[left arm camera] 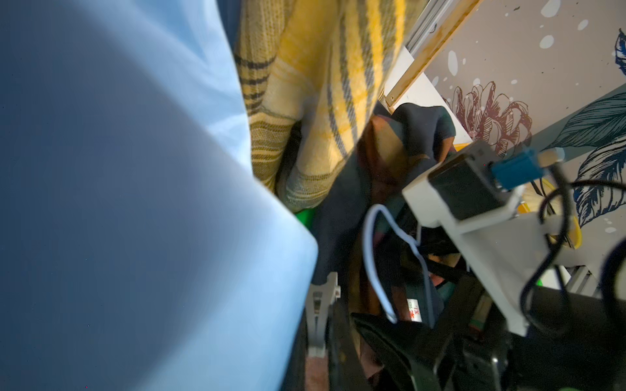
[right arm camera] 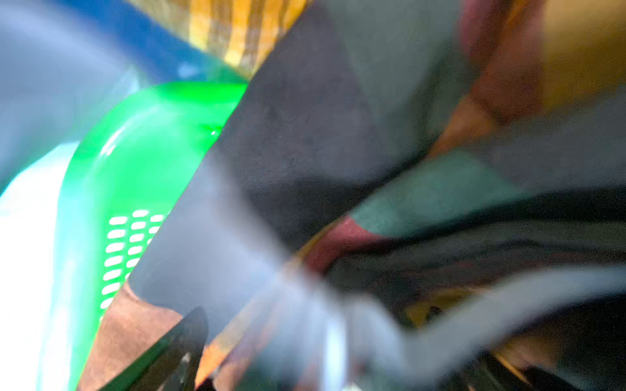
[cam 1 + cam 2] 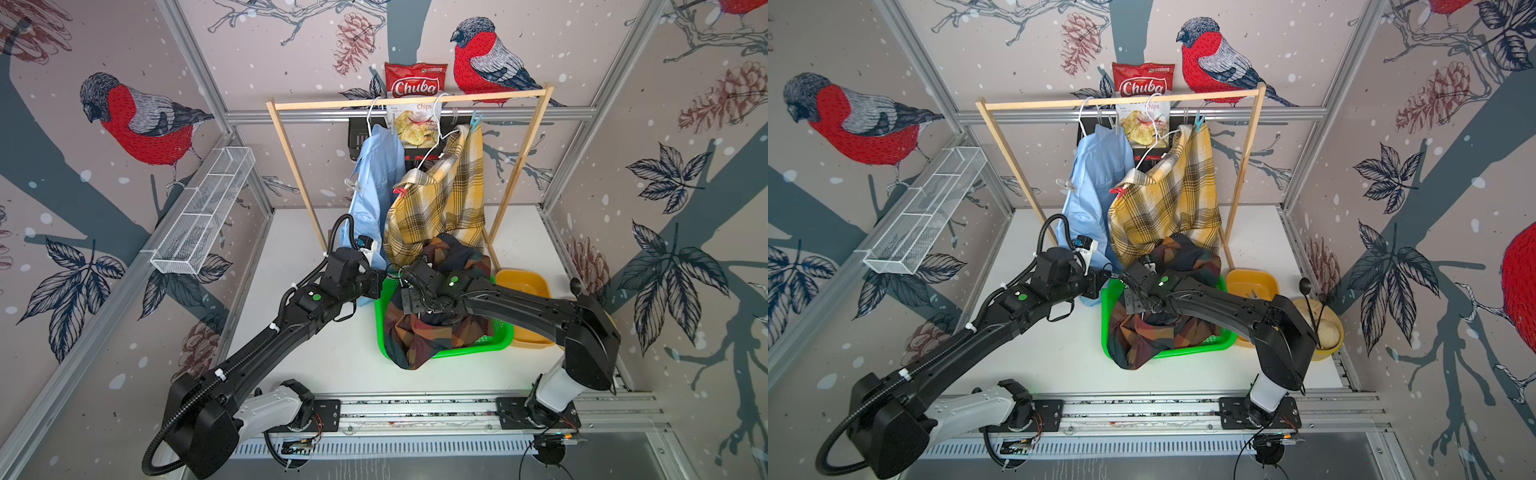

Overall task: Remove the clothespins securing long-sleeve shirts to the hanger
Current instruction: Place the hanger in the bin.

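Green basket (image 3: 500, 338) sits beside yellow bowl (image 3: 521, 280); red chips bag (image 3: 415, 81) behind

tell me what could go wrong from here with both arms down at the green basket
1. The shut left hand and open right hand sit very close over the green plastic basket; they could bump.
2. The plain light blue shirt hangs right against the left wrist; pulling back may drag it while its clear clothespin is on.
3. The mustard-yellow plaid shirt hangs lopsided on a tilted white wire hanger; unclipping the red clothespin may drop it.
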`<action>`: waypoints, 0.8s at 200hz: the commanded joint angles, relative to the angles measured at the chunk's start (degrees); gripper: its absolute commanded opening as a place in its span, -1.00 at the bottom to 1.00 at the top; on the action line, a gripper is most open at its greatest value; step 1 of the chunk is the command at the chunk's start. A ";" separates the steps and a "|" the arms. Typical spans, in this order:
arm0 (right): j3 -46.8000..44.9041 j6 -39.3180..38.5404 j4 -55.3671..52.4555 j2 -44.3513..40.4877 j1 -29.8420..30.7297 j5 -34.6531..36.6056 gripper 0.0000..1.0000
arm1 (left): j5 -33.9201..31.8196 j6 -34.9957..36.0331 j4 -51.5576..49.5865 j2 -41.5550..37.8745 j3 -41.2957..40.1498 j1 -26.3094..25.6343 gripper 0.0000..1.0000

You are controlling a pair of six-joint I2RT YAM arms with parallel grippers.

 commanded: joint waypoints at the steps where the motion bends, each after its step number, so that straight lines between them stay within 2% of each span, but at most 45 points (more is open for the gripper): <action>1: 2.64 0.10 -6.81 0.91 1.33 5.22 0.99 | 1.76 -0.65 2.52 -0.09 -0.17 0.46 -0.80; 30: 5.72 -0.71 -11.09 1.61 2.76 7.25 0.99 | 2.77 -0.77 2.71 -0.04 -0.17 0.82 -0.80; 67: 2.57 -3.34 -3.04 -5.94 2.05 1.86 0.99 | 4.16 -0.91 3.01 -0.47 -0.18 1.00 -0.80; 93: -3.59 -5.68 7.25 -14.76 -3.07 -11.02 0.99 | 6.64 -0.97 3.62 -2.04 0.37 1.00 -0.80; 124: -14.33 -4.21 24.74 -28.46 -13.29 -30.46 0.99 | 14.83 -3.46 6.86 -3.38 1.13 1.00 -0.79; 160: -19.04 -0.81 36.18 -33.81 -17.58 -41.20 0.99 | 28.69 -11.14 17.27 -0.33 1.28 0.97 -0.79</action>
